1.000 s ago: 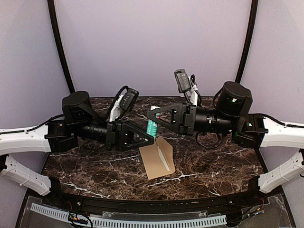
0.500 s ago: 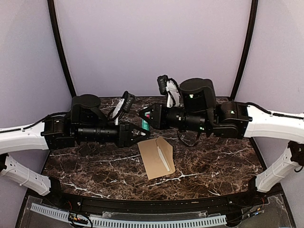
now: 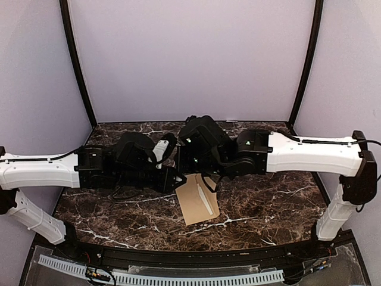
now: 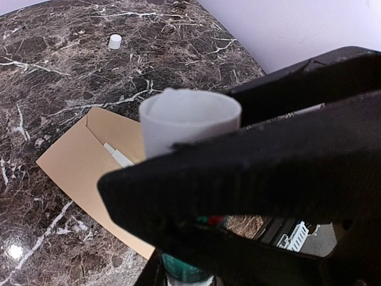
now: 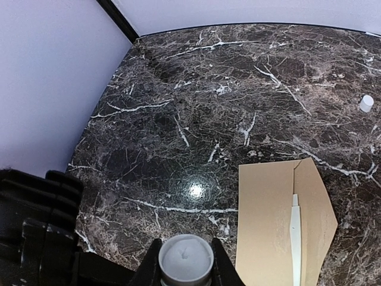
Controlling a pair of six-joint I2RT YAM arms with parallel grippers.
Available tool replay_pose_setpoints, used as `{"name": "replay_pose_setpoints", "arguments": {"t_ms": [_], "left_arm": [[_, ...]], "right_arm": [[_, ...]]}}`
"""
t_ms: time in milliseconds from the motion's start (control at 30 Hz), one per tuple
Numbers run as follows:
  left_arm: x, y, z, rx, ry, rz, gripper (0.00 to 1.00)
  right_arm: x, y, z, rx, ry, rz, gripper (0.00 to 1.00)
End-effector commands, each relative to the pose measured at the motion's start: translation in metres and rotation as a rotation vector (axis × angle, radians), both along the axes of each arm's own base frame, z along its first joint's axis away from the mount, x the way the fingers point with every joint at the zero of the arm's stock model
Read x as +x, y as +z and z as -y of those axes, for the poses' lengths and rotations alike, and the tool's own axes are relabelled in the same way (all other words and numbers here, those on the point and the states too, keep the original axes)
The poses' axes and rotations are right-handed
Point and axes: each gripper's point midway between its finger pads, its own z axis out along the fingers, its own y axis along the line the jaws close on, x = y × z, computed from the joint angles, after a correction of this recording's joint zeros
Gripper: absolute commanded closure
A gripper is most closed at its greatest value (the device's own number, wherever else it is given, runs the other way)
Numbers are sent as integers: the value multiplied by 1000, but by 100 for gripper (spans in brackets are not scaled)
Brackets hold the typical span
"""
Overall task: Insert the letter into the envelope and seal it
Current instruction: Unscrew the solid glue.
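Note:
The brown envelope (image 3: 196, 199) lies flat at the table's middle with its flap open and a white strip along the flap fold. It also shows in the left wrist view (image 4: 77, 167) and the right wrist view (image 5: 268, 220). The letter is in the envelope, showing as that white strip. My two grippers meet just above the envelope's far left corner. My right gripper (image 5: 186, 265) is shut on an uncapped glue stick (image 5: 186, 257), whose white top faces its camera. My left gripper (image 4: 184, 268) is shut on the same glue stick's (image 4: 190, 116) teal lower body. From above, the left gripper (image 3: 177, 180) and right gripper (image 3: 189, 173) hide the stick.
A small white cap (image 5: 366, 102) stands on the dark marble table (image 3: 268, 202) beyond the envelope; it also shows in the left wrist view (image 4: 115, 40). Purple walls close the back and sides.
Both arms have rolled their wrists, closed in on each other and dropped lower. The right arm swung left. The glue stick, seen upright between the grippers before, is now hidden from above.

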Motion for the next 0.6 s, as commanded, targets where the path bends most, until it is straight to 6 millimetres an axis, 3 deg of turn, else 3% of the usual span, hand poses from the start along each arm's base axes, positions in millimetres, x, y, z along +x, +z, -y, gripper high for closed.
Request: {"name": "replay_pose_setpoints", "arguments": {"t_ms": [0, 133, 300, 467, 567], "left_arm": [[7, 34, 8, -115, 9, 52, 100], [-7, 51, 11, -197, -55, 43, 100], [-20, 78, 5, -309, -113, 43, 100], [-32, 94, 1, -431, -201, 45, 100], [-53, 116, 1, -529, -330, 85, 100]], "right_arm": [[-32, 36, -16, 175, 101, -14, 88], [-38, 66, 6, 272, 136, 26, 57], [-54, 105, 46, 397, 204, 77, 28], [-68, 139, 86, 512, 258, 133, 15], [-75, 146, 100, 569, 320, 206, 12]]}}
